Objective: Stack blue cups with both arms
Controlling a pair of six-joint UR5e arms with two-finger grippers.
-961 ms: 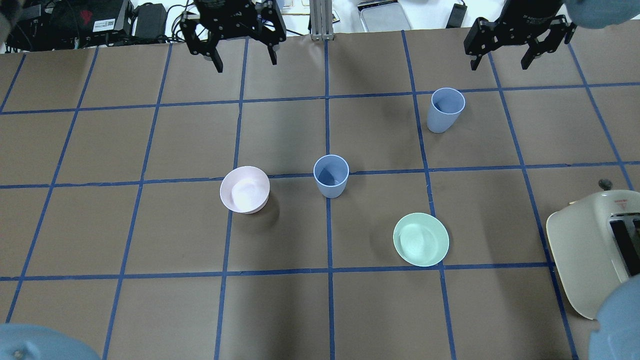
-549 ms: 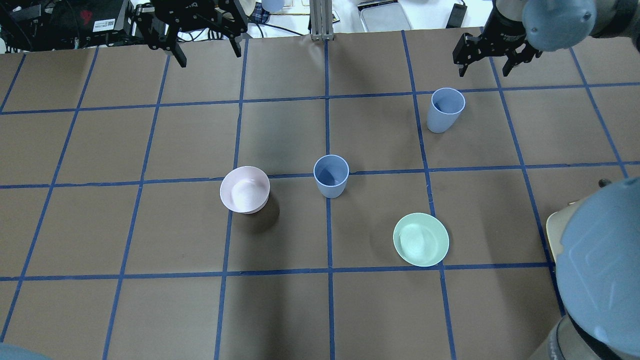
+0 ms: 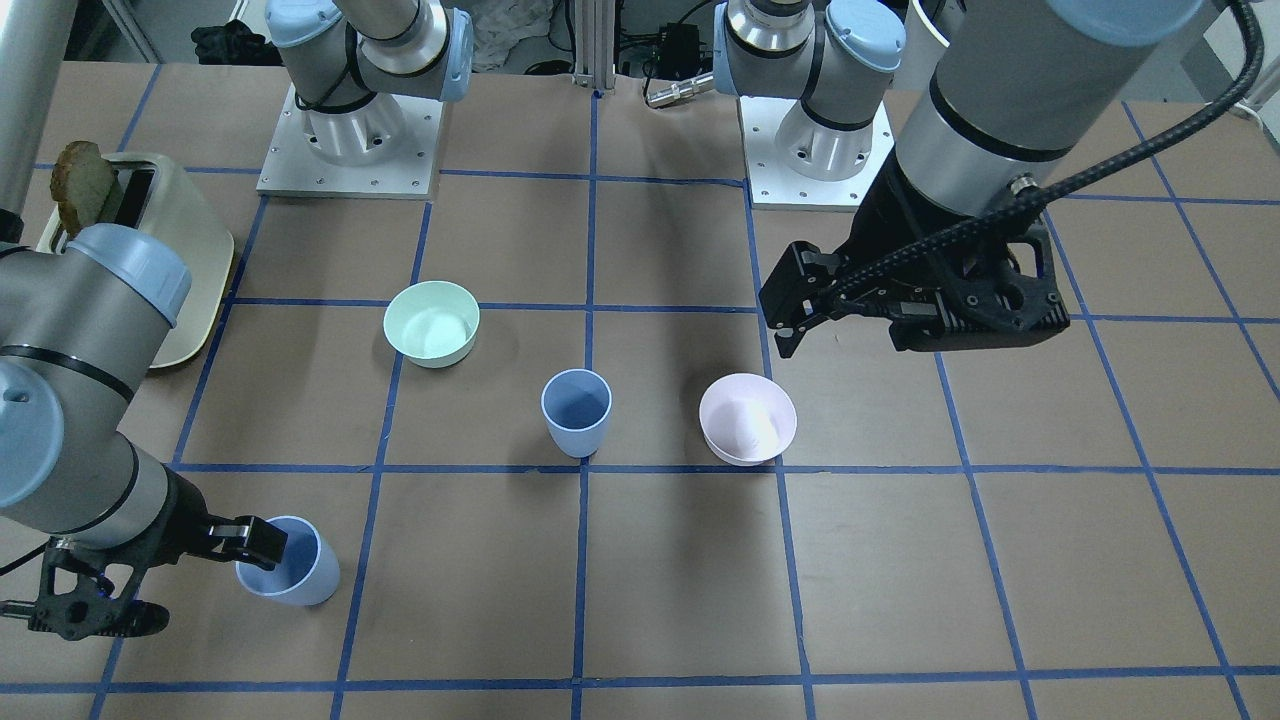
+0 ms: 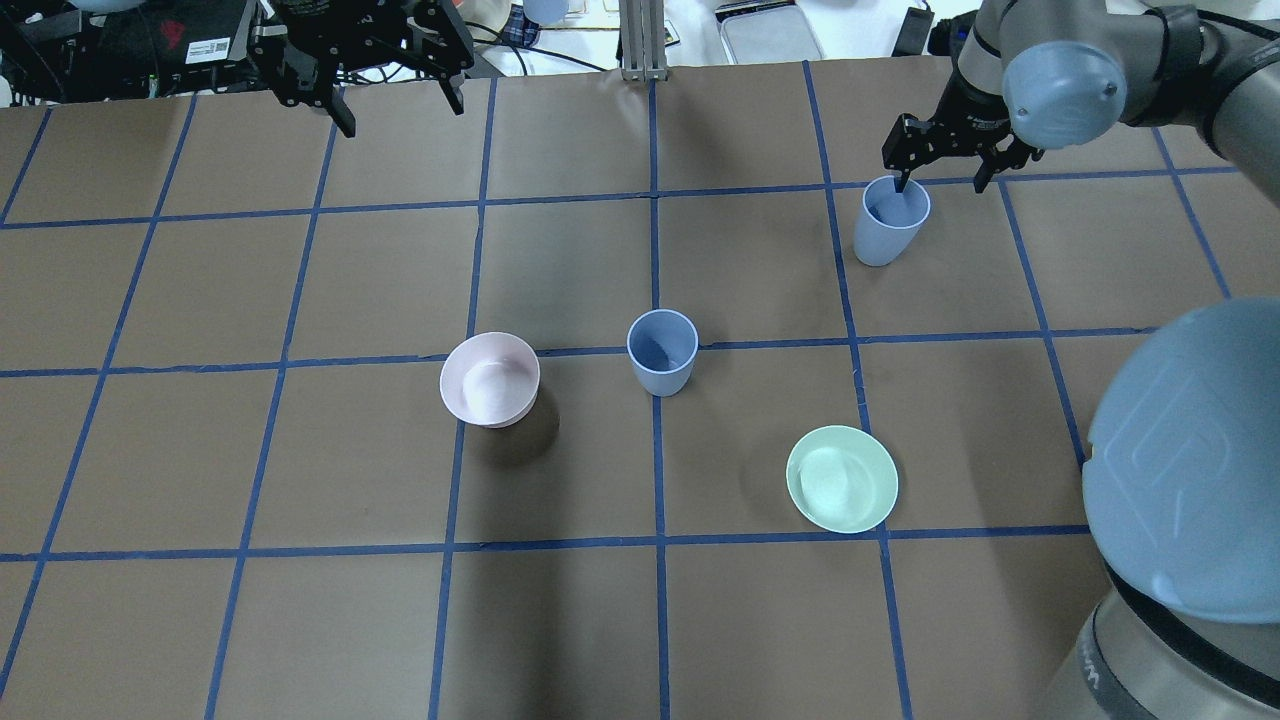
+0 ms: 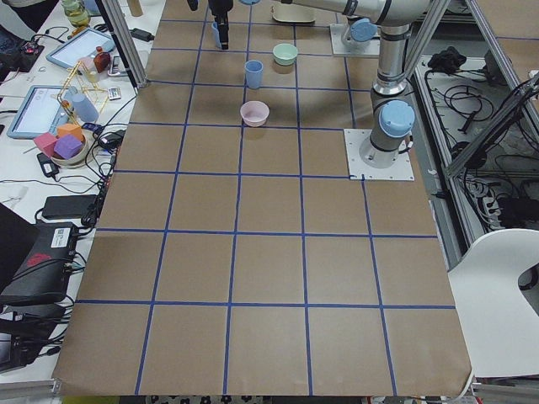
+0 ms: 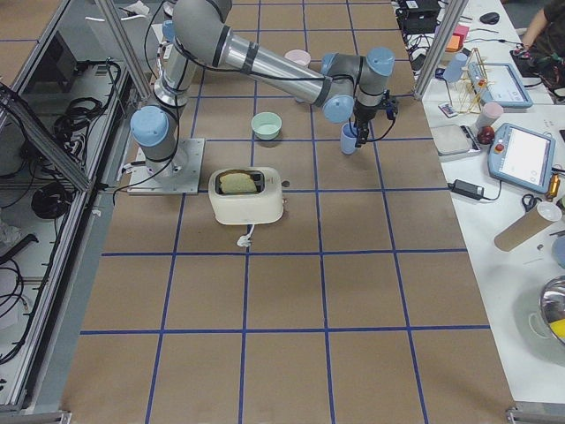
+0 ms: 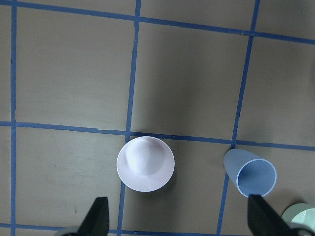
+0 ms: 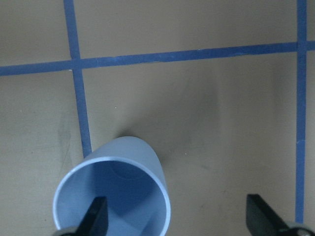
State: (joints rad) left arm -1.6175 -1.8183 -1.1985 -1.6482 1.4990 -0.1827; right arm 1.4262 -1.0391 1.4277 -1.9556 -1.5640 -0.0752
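Brown paper with a blue tape grid covers the table (image 4: 250, 450). The centre blue cup (image 4: 661, 352) stands upright between the pink bowl (image 4: 490, 379) and the mint-green bowl (image 4: 842, 478), near both but touching neither. The far blue cup (image 4: 890, 220) stands alone on the robot's right. The right gripper (image 4: 940, 178) is spread across it, one finger at its mouth and the other outside. The left gripper (image 4: 402, 115), also spread, hangs high over the table. A toaster (image 6: 247, 194) sits well apart.
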